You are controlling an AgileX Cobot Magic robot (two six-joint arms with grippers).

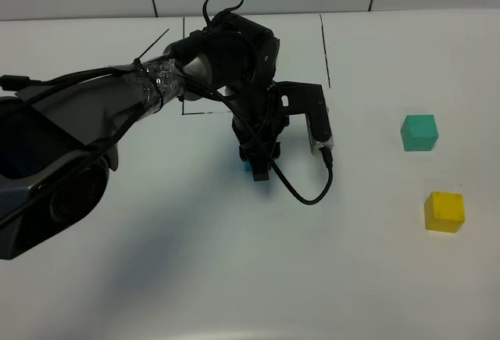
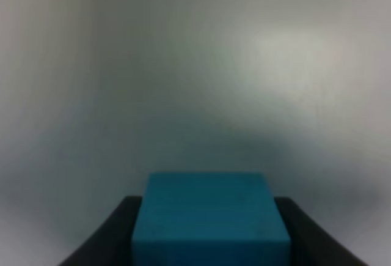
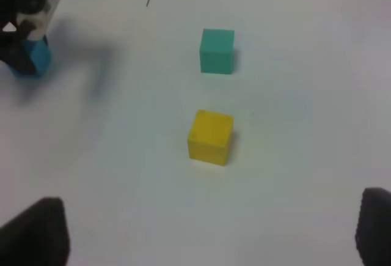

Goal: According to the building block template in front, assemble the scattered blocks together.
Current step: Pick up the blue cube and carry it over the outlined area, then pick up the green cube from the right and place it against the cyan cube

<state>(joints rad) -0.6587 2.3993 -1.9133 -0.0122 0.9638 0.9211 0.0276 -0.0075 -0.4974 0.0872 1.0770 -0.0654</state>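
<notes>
The scattered blocks (image 1: pixel 419 132) lie spread over a white desk (image 1: pixel 351 277); two stand free and one is in the grip of the robot. A thin black line (image 1: pixel 324 51) marks out a rectangle on the far part of the desk. The left arm (image 1: pixel 94 105) reaches in from the left of the high view to the middle, its wrapped forearm and black wrist covering most of that rectangle, and a black cable (image 1: pixel 308 195) loops down beside the wrist.

The left fingers (image 2: pixel 110 241) point down at the desk and press against both sides of the blue block (image 2: pixel 211 217), which sits squarely between them. Whether the block rests on the desk or is just off it cannot be told.

The right fingers (image 3: pixel 36 229) show only as two dark tips spread wide apart, with nothing between them.

The teal-green block (image 3: pixel 217 51) and the yellow block (image 1: pixel 444 212) stand upright on the right side of the desk, near each other but not touching, the teal-green one farther back. Both are well apart from the blue block.
</notes>
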